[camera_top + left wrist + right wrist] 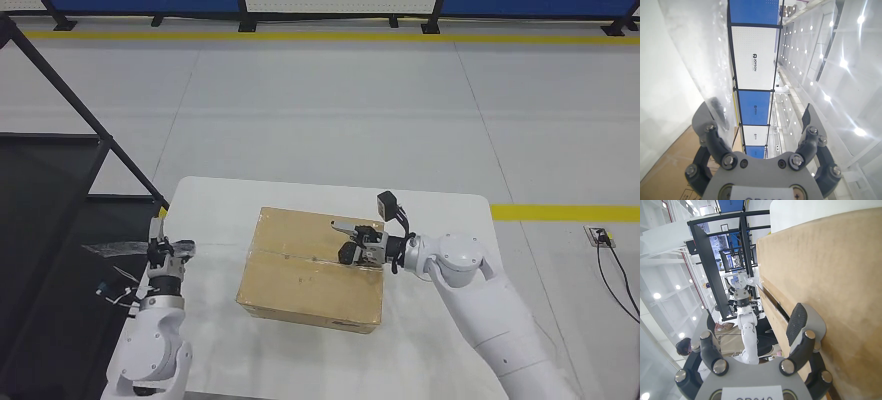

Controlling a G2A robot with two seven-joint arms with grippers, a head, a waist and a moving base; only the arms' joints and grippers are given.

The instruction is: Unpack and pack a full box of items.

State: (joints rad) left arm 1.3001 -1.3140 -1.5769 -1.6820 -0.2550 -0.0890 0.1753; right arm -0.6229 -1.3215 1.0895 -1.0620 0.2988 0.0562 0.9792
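Closed box (300, 275) sits mid-table; right gripper (343, 240), wide open and empty, hovers at its 2 o'clock with one pad (797, 323) by the flap seam (772, 298), likely to pry, while left gripper (168, 241) at 9 o'clock is also open, with clear plastic (108, 247) only draped on it.

My right gripper (352, 240) lies over the top of the box (300, 290) near its centre seam, with the fingers spread wide and the arm stretched in from the side. My left gripper (166, 250) sits off the box's opposite side, fingers apart.
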